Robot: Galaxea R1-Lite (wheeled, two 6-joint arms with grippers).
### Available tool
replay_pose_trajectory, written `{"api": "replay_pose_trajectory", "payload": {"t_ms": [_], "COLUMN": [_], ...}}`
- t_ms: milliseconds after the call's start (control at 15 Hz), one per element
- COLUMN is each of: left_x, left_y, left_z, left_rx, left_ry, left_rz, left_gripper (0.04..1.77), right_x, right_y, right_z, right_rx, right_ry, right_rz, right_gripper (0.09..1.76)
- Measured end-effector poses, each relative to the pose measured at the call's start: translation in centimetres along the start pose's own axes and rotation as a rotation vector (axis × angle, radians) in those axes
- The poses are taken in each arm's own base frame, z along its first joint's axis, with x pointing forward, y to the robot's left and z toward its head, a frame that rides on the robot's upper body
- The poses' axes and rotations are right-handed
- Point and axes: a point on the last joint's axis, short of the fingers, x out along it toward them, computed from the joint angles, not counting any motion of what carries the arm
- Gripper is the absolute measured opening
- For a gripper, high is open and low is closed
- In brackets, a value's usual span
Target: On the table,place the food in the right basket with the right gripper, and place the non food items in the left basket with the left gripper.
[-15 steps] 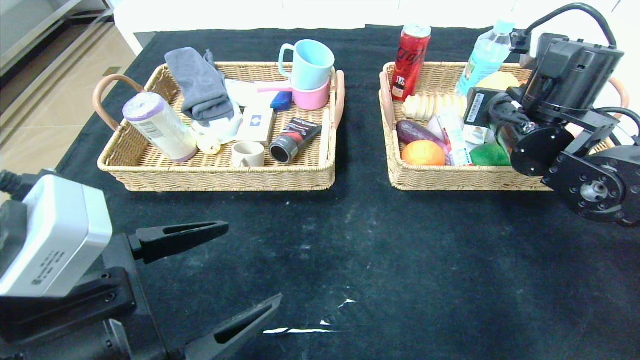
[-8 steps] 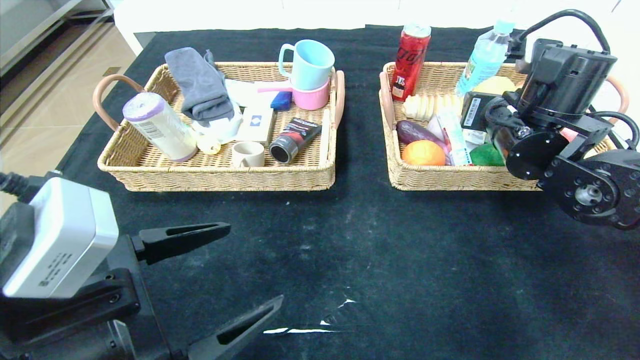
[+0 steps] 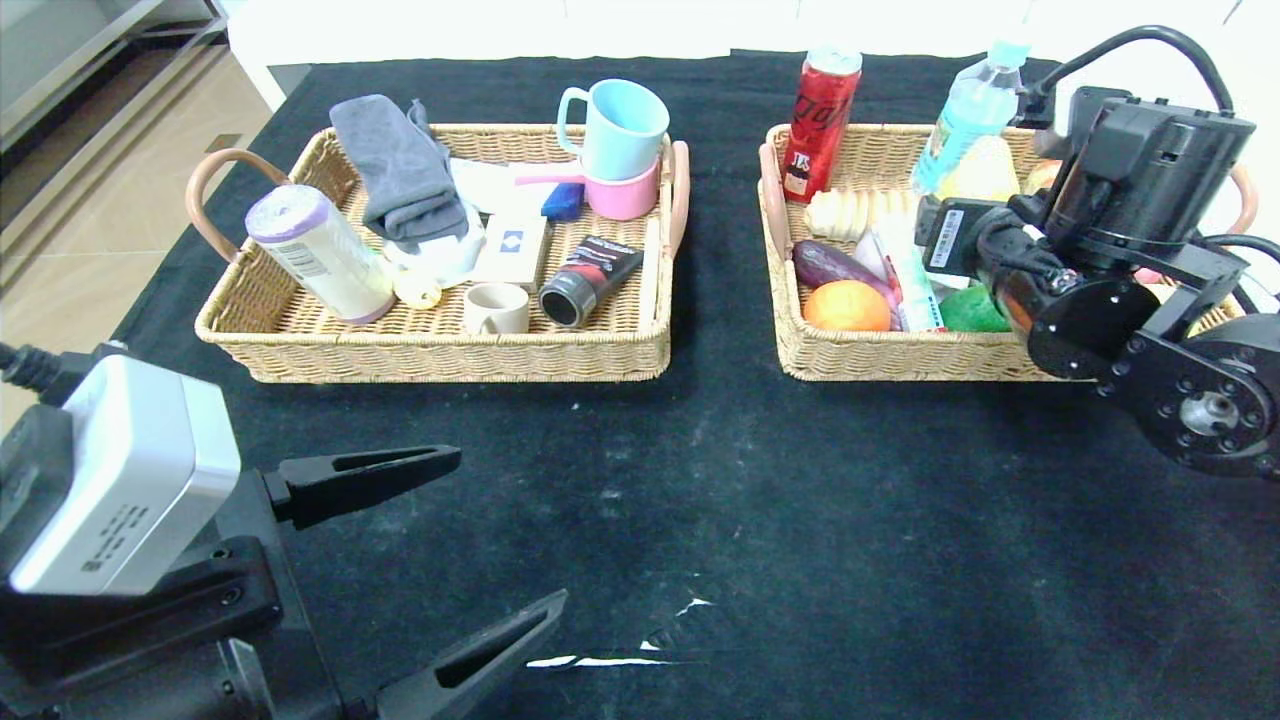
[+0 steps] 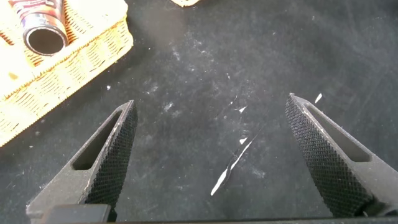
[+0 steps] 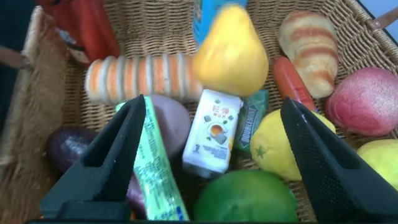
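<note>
black tabletop (image 3: 760, 500) looks bare, both baskets loaded; right gripper (image 5: 214, 155) spread empty over food basket (image 3: 880, 355), basically done.

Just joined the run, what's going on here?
Sorting looks about done: nothing loose on the table. The right gripper hangs over the right basket, fingers open and empty, above a yellow fruit, a lemon and a gum pack. The left gripper sits parked open near the table's front edge. The left basket holds the tube and cup.
</note>
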Motion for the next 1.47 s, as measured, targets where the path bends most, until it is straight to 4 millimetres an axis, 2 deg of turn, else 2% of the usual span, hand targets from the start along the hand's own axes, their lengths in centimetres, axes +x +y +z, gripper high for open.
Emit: {"api": "replay_pose_trajectory", "payload": {"t_ms": [400,733,933,1200,1467], "left_x": [0.0,0.0,0.2,-0.1,-2.3], "left_y": [0.0,0.0,0.1,0.8,2.5], "left_z": [0.0,0.1,0.0,0.1,-0.1], "left_rx": [0.000,0.000,-0.002,-0.016,-0.037], "left_ry": [0.000,0.001,0.006,0.010,0.008], "left_rz": [0.002,0.010,0.028,0.138,0.309], "left_gripper": [1.72,1.72,1.72,1.72,1.72], "right_x": [-4.6,-8.8,-11.4,-15.0,-18.4], "right_y": [-0.2,-2.4,-4.9,-8.9,-14.1], "right_z": [0.9,1.2,1.2,1.8,2.8], "right_rx": [-0.052,-0.115,-0.160,-0.223,-0.255], "right_ry": [0.017,0.028,0.052,0.126,0.171], "right_rz": [0.101,0.304,0.426,0.576,0.661], "right_gripper": [1.65,1.68,1.69,1.70,1.70]}}
